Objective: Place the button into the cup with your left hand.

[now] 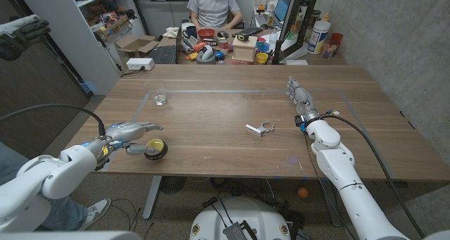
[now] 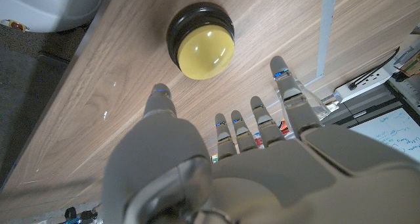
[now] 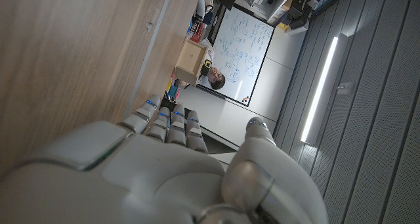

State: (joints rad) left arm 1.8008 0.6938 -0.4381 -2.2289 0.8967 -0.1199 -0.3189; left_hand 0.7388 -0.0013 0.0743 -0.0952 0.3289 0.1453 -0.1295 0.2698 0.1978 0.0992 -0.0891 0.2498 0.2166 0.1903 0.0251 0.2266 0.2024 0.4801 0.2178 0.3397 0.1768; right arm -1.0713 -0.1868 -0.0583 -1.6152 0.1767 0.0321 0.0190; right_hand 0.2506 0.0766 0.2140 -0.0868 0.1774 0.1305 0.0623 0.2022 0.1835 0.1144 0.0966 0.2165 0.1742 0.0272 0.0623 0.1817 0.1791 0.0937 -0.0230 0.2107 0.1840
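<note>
The left hand [image 1: 132,133] reaches in low over the near left part of the wooden table [image 1: 211,113], forearm angled up from the corner. Its fingers [image 2: 289,92] are spread apart and hold nothing. The round yellow-domed button with a black rim [image 1: 155,149] sits on the table just beyond the fingertips; in the left wrist view the button [image 2: 201,40] lies ahead of the gap between the thumb and the other fingers, not touching either.

The small clear glass cup [image 1: 161,98] stands farther back on the table, well apart from the left fingers.

The right hand [image 1: 299,94] is stretched out straight along the table's right side, fingers [image 3: 172,127] extended and close together, gripping nothing. A small metal clip-like piece [image 1: 259,129] lies between the two hands, nearer the right forearm.
</note>
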